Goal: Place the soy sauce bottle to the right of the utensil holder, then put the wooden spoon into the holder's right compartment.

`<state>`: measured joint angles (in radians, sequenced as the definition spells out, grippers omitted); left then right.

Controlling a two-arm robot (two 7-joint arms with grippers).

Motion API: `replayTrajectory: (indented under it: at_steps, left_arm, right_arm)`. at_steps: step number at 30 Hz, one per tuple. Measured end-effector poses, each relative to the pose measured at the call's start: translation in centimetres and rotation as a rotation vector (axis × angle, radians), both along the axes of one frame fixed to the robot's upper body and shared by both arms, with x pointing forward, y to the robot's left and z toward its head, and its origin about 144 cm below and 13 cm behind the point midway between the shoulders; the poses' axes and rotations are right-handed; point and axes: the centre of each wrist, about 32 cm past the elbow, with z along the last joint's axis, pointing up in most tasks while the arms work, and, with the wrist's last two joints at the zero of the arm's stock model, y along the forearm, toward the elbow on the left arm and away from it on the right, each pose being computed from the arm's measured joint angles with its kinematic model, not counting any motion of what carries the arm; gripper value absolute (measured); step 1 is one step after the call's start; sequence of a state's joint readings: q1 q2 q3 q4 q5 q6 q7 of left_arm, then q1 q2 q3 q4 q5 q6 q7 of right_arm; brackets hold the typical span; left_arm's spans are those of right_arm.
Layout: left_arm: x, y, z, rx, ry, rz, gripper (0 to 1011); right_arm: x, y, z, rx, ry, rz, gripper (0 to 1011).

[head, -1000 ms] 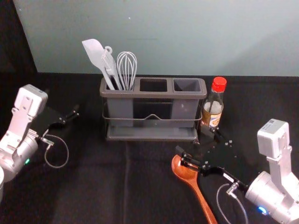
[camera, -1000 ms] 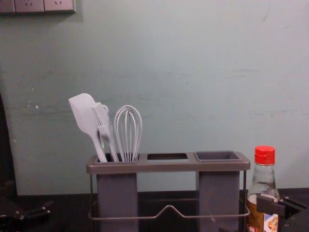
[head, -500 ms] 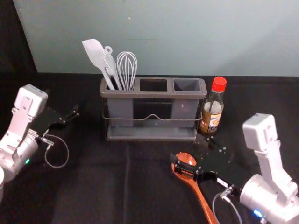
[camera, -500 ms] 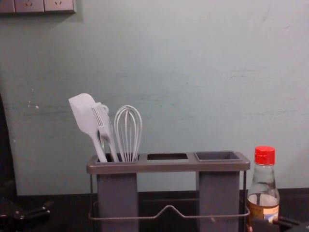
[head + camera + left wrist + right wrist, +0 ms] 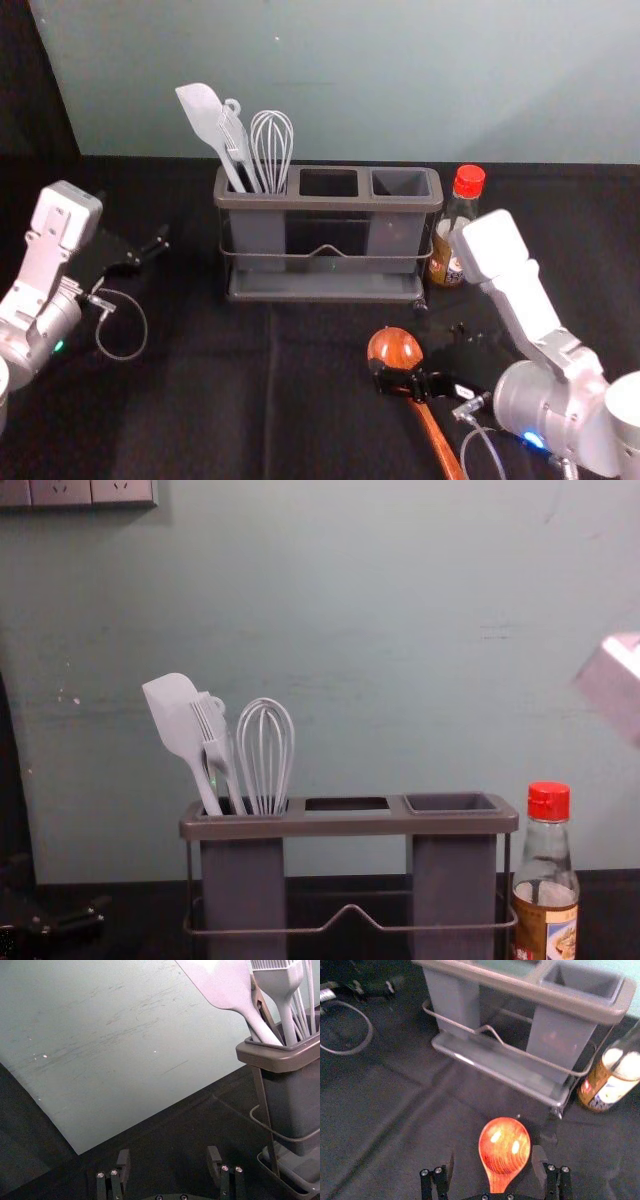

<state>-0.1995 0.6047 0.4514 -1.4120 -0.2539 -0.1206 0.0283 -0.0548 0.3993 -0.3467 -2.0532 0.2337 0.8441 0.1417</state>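
Right claw [image 5: 414, 348] gapes over the glossy, round-bowled wooden spoon [image 5: 395, 347]; left claw [image 5: 135, 222], also open, sits left of the smooth-rimmed holder [image 5: 330, 202].

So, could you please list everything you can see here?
utensil holder: 1, grey, back centre
spatula: 1, light grey, left compartment
brush: 1, light grey, left compartment
whisk: 1, light grey, left compartment
partly hidden utensil: 1, brownish, behind spatula and brush
soy sauce bottle: 1, clear with brown sauce and red cap, right of holder
wooden spoon: 1, reddish brown, in front of holder
wall sockets: at least 3, greyish, chest view's top left
wall: 1, pale green, behind
cloth: 1, black, underneath
left gripper: 1, black, open, left of holder
right gripper: 1, black, open around spoon
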Motion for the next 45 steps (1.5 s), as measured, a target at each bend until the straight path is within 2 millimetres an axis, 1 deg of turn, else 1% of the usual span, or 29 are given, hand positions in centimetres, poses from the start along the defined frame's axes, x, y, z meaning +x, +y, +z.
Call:
replayTrajectory:
  at_steps: [3,8,20,30,45]
  left_arm:
    - [0.0,0.0,0.0,0.000,0.000,0.000,1005]
    - [0.0,0.0,0.0,0.000,0.000,0.000,1005]
    - [0.0,0.0,0.0,0.000,0.000,0.000,1005]
    - [0.0,0.0,0.0,0.000,0.000,0.000,1005]
    - [0.0,0.0,0.0,0.000,0.000,0.000,1005]
  right_arm:
    - [0.5,0.7,0.0,-0.041,0.032,-0.022,1000]
    - [1.5,1.7,-0.5,-0.100,0.051,-0.043,1000]
    - [3.3,2.7,-1.9,-0.101,0.073,-0.059,1000]
    - [4.0,3.1,-2.4,-0.109,0.075,-0.061,1000]
    - [4.3,3.0,-3.0,-0.101,0.092,-0.063,1000]
